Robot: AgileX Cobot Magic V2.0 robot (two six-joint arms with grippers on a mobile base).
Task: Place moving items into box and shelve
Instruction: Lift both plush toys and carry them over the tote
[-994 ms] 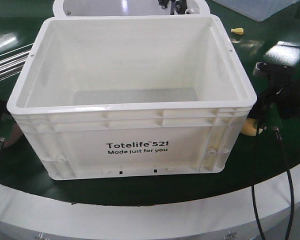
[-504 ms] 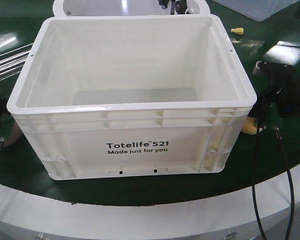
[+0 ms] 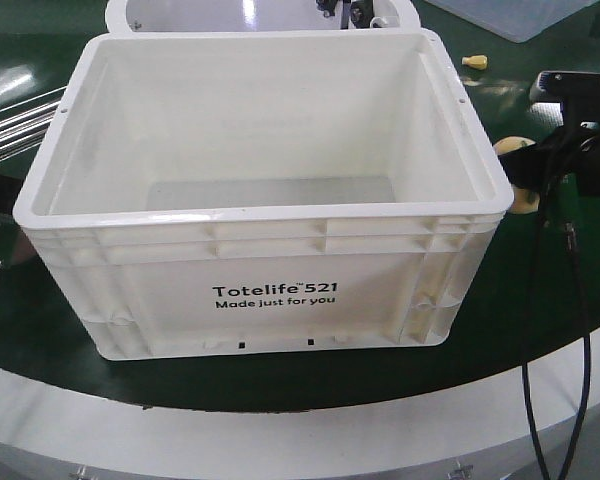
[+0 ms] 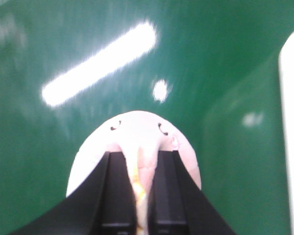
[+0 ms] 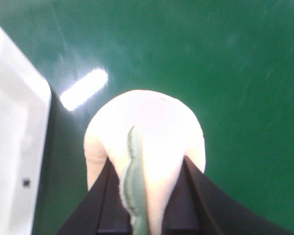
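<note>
**Centre of the front view: white box on the green worktop, both tools loaded**

Centre frame, front view: box stands upright on the green worktop, open at the top, with its bare white floor showing. Its near wall carries the black print "Totelife 521 Made just for you". It has a ribbed rim.

Left wrist view: left tool is closed down to a narrow gap, its black fingers pinching a pale pink rounded item with two small dark marks near its top edge. The item is over green worktop. A white edge of the box shows at the right border.

Right wrist view: right tool is closed around a cream rounded item with a green seam running down its middle. The box wall fills the left border, just beside the item.

Front view, right edge: black right arm sits beside the box's right wall, with a pale object visible at its lower left. Black cables hang down from it.
Left edge: only a dark sliver of the other arm is visible.

Surroundings:
- small yellow object, upper right, well apart from the box
- white round container, behind the box at the top edge
- metal rods, at left
- pale grey rim edging the worktop along the bottom
</note>
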